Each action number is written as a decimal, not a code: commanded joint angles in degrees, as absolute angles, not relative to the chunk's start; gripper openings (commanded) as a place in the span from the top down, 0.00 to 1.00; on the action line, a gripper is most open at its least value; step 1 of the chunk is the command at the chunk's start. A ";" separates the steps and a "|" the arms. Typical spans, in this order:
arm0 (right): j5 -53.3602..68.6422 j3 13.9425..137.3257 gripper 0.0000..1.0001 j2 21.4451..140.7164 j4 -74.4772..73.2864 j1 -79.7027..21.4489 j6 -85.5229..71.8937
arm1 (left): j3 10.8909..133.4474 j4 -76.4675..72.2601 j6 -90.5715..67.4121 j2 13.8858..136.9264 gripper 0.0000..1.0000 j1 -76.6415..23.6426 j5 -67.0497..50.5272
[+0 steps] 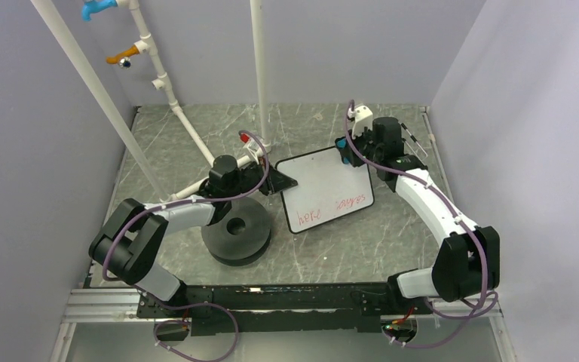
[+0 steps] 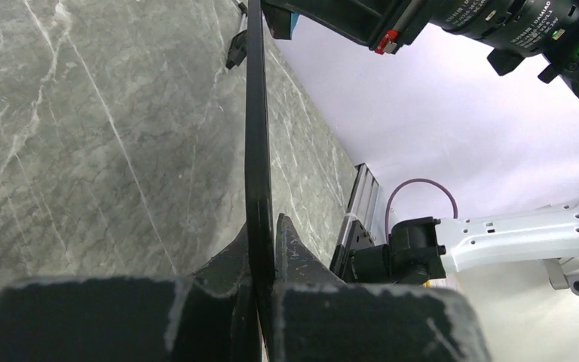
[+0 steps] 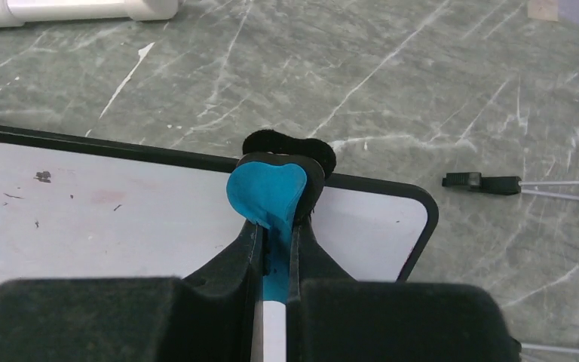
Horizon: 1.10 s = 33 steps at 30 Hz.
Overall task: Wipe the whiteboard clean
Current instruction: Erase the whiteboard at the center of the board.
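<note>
The whiteboard [image 1: 324, 181] is held above the bench [image 1: 399, 245] between the arms, with red writing along its near edge. The left tool [image 2: 261, 245] is clamped on its left edge, beside the black disc [image 1: 235, 234]. The right tool [image 3: 275, 226] pinches a blue eraser [image 3: 265, 192] at the board's far right corner, and bare marble lies open to the right.

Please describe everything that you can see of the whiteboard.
The whiteboard is a small, flat, white rectangle with rounded corners and a thin black edge. Red handwriting runs along its near side; the far part looks wiped. It is over the grey marbled table, turned at an angle; it is held up clear of the table top. The left gripper clamps its left edge. The blue eraser, held by the right gripper, presses on its far right corner.
</note>
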State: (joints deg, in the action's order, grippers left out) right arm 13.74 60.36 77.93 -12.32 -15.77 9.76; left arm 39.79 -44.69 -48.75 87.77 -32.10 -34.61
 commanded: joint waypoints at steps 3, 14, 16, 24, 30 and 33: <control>20.42 60.77 1.00 78.97 -13.31 -19.84 11.10 | 44.15 -54.82 -48.23 83.36 1.00 -33.46 -39.77; 21.75 60.32 1.00 78.61 -12.36 -30.23 12.19 | 44.74 -54.66 -47.81 84.56 1.00 -34.25 -37.97; 12.85 59.27 1.00 78.24 -10.44 -26.95 9.12 | 44.35 -54.60 -47.53 84.05 1.00 -34.14 -37.42; 19.00 52.78 1.00 75.19 -11.22 -9.64 10.17 | 39.66 -54.78 -47.51 78.43 1.00 -32.36 -29.91; 32.55 51.78 1.00 74.07 -14.88 -16.16 15.01 | 36.33 -65.56 -54.64 80.40 1.00 -31.07 -26.66; 35.84 50.96 1.00 70.25 -15.07 -25.32 18.96 | 35.81 -67.69 -55.86 81.45 1.00 -31.02 -25.95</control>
